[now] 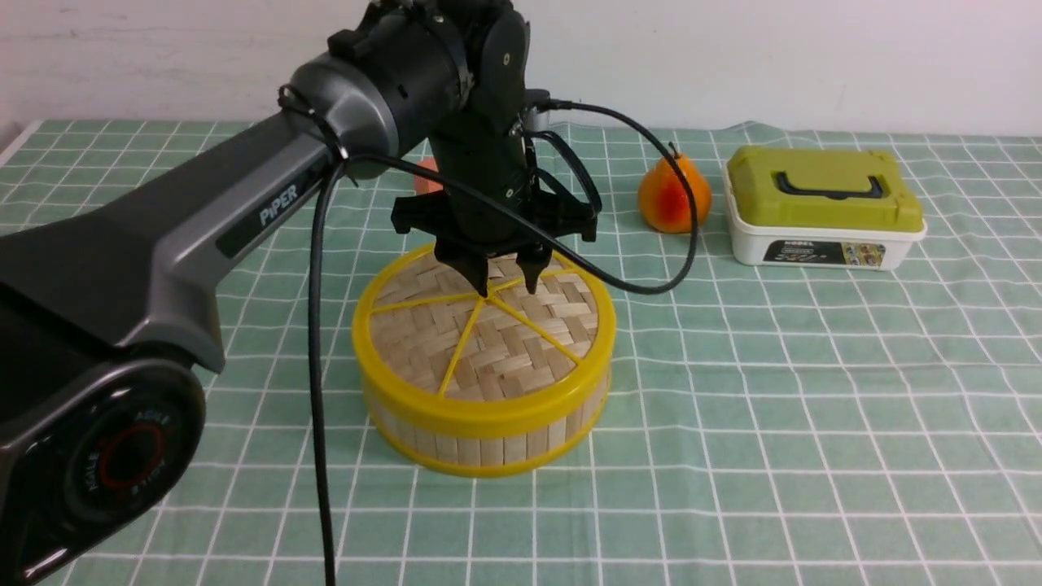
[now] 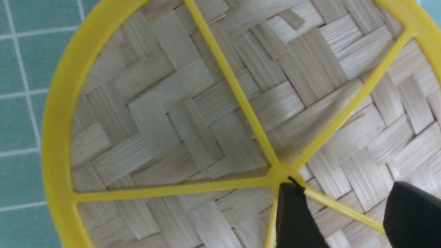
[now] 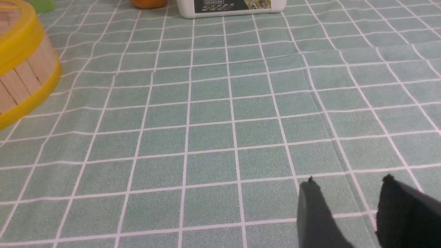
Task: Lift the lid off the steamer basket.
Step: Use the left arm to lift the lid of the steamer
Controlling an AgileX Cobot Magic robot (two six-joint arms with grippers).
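**Foreground.** The left arm, dark grey and marked PIPER, is extended from the near left corner toward the middle of the table. A black cable is hung from it down across the front. The right gripper, shown only in its own wrist view, is held low over the green checked tablecloth. Its two fingers are parted and nothing is held between them. The steamer basket is seen well apart from it.

**Middle ground.** The steamer basket is stood upright on the tablecloth near the table's centre, its bamboo slat walls set between yellow rims. The lid, woven bamboo within a thick yellow rim, is seated flat on top of the basket. The left gripper is pointed down over the centre knob, with its jaws spread and nothing clasped. In the left wrist view one fingertip is placed right at the knob, and the other is held over the weave across a spoke. Whether contact is made cannot be told.

**Background.** An orange-red pear-shaped fruit is set behind and to the right of the basket. Near it, farther right, a white plastic box is closed by an olive-green cover with a black handle. A small orange object is mostly hidden behind the arm. The scene is bounded by a white wall.
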